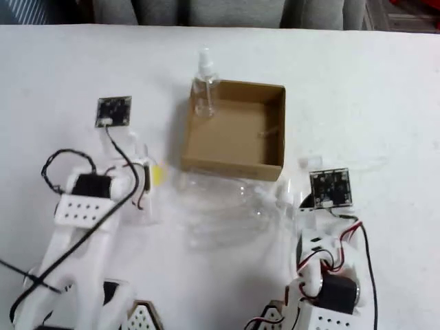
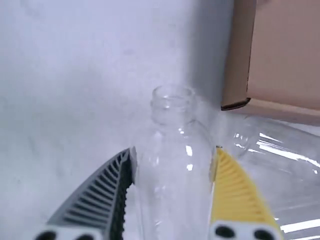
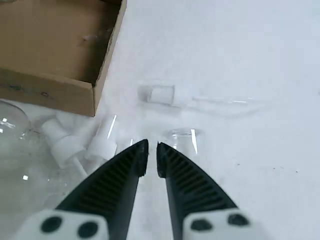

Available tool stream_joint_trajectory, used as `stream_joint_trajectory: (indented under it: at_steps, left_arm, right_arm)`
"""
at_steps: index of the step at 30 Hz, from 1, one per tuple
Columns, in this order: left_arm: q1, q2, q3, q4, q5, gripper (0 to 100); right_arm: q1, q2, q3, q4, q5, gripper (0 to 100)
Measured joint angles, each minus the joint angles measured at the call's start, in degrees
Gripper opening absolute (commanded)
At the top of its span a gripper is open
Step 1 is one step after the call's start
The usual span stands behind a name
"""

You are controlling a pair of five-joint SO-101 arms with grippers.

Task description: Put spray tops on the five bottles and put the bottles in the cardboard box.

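Note:
A clear bottle [image 2: 172, 131] with an open neck and no top stands between the grey and yellow fingers [image 2: 239, 197] of my left gripper [image 2: 174, 152], which is shut on it left of the cardboard box [image 1: 234, 165]. One bottle with a spray top [image 1: 205, 86] stands in the box's far left corner. More clear bottles [image 1: 227, 210] lie in front of the box. My right gripper [image 3: 151, 151] is shut with nothing visible in it, just short of loose spray tops [image 3: 75, 142]. Another spray top [image 3: 165, 94] lies farther off with its tube out.
A small clear cap [image 3: 182, 136] stands just past my right fingertips. Both arms' cables and bases take up the table's near corners [image 1: 75, 206] [image 1: 330, 275]. The table's far edge runs behind the box.

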Motion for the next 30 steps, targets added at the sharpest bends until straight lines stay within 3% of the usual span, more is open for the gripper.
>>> stream_joint_trajectory:
  at_steps: [12, 16, 22, 26, 30]
  left_arm:
    - [-1.67, -1.05, 1.05, -2.11, 0.00, 2]
    - [-2.73, -1.05, 1.05, -2.11, 0.00, 2]
    - [-3.08, -1.41, 2.11, -2.11, 0.00, 2]
    - [-3.16, -1.49, 3.16, -4.75, 0.00, 2]
    - [-3.16, -1.49, 3.16, -5.27, 0.00, 2]
  right_arm:
    - [2.99, 43.52, -27.34, 1.76, 0.00, 1.5]
    - [5.10, 57.41, -37.27, 8.00, -0.09, 1.6]
    - [-2.90, 67.87, -44.57, 21.63, 0.00, 1.9]
    - [-7.03, 68.75, -45.19, 22.15, -1.58, 3.6]
    - [-10.55, 68.75, -42.37, 17.23, -2.64, 12.5]
